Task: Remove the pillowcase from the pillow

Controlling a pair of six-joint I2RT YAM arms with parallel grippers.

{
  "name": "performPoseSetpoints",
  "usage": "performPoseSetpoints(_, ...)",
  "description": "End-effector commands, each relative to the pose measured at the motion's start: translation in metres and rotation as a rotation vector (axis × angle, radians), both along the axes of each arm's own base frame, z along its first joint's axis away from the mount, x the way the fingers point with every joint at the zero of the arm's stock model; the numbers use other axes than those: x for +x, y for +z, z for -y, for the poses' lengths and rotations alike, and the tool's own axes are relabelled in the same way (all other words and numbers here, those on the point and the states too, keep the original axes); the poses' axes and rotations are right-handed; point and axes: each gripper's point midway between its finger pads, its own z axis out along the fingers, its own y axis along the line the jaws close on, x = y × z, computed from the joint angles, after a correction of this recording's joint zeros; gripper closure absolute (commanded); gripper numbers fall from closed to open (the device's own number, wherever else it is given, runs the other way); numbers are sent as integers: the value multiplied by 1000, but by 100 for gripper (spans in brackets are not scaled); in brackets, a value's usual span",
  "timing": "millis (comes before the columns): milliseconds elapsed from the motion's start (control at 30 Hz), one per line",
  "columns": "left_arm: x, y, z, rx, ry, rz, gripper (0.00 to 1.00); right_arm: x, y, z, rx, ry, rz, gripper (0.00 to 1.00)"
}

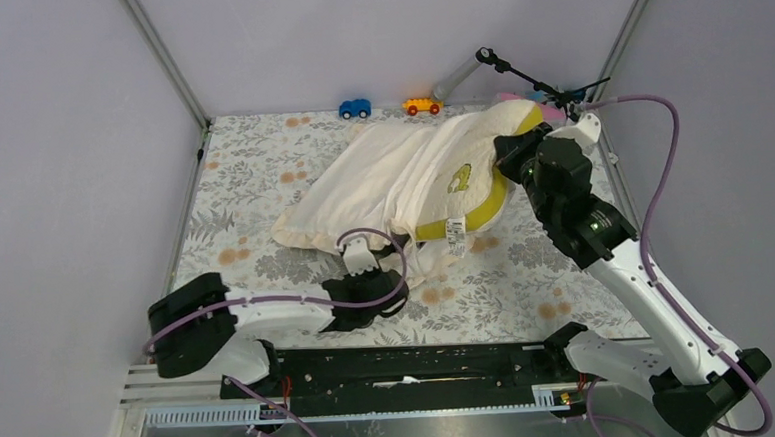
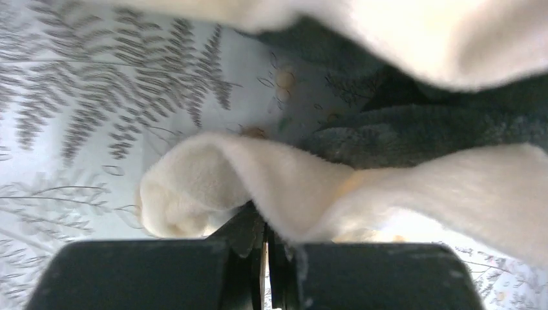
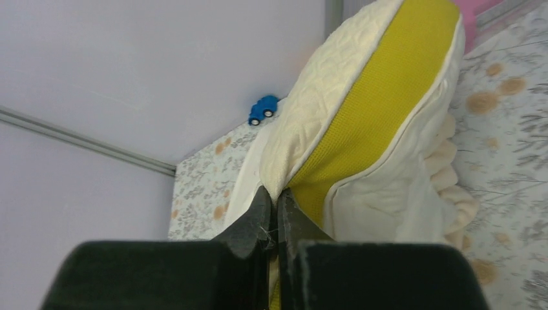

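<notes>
We judge the job partly done. The pillow [image 1: 493, 201] lies slantwise on the worktop [image 1: 261, 165], and its right end is bare: the yellow-green side band, the logo [image 1: 459, 180] and a white tag [image 1: 455, 235] show there. From that end leftward the pillowcase [image 1: 382, 184] covers it, so most of the sleeve remains to be drawn off.

Our right pincer [image 3: 276, 201] is closed tight on the pillow's quilted edge at the bare end, which looks raised. Our left pincer [image 2: 265, 227] is closed on a fold of the pillowcase at the pillow's near side.

We cannot tell how far the pillow reaches inside the cloth, nor whether the left grip holds one layer or two. In the overhead view a cable loop [image 1: 364, 231] partly hides the left pincer, and the right arm covers part of the pillow's right edge.
</notes>
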Motion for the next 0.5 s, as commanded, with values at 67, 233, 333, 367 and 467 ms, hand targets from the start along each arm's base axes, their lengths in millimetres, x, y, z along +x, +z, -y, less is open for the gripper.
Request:
performPoseSetpoints(67,22,30,-89,13,173,11,100,-30,24,67,-37,-236,138,100)
performPoseSetpoints(233,34,76,-137,-96,288,126,90,-34,-39,85,-259,-290,-51,100)
performPoseSetpoints(333,34,104,-139,-118,229,204,65,-35,-81,68,-320,-173,-153,53)
performPoseSetpoints(367,34,111,-134,-115,182,215,53,-37,-90,61,-323,-122,-164,25)
performPoseSetpoints(467,32,133,-120,-105,64,223,29,-44,-95,41,-364,41,-142,6)
